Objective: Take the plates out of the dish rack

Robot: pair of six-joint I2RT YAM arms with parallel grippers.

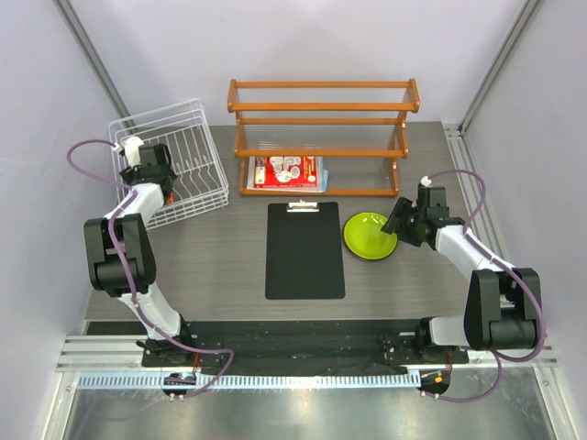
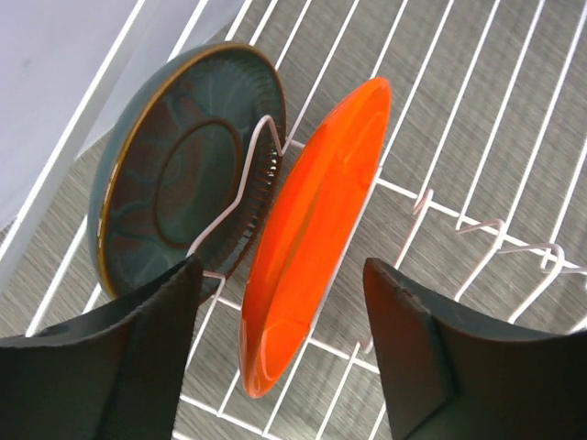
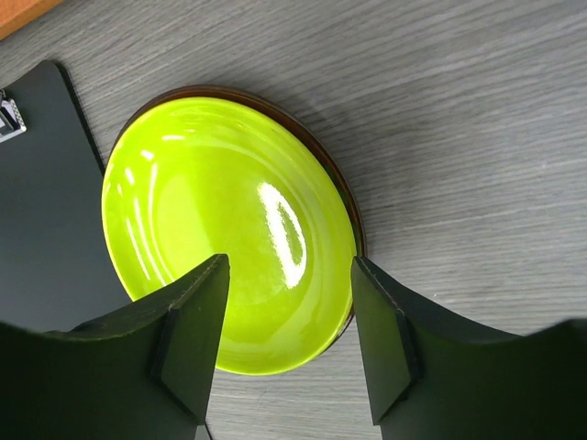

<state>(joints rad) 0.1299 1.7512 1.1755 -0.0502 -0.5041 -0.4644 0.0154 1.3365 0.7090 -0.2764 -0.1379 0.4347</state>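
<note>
Black hands (image 2: 280, 275) (image 3: 291, 270), white-and-black arms (image 1: 128, 247), purple cables (image 1: 87, 142).

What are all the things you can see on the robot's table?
dish rack: one, white wire, back left of the table
teal plate: one, teal blue, standing on edge in the dish rack
orange plate: one, orange, standing on edge in the dish rack, next to the teal plate
green plate: one, lime green, lying flat right of the clipboard, with a dark rim showing under it
clipboard: one, black, middle of the table
shelf: one, orange-brown wood, at the back
flat packet: one, red and white, on the shelf's lowest level
table: one, grey wood grain
left gripper: one, black, open over the orange plate
right gripper: one, black, open over the green plate
</note>
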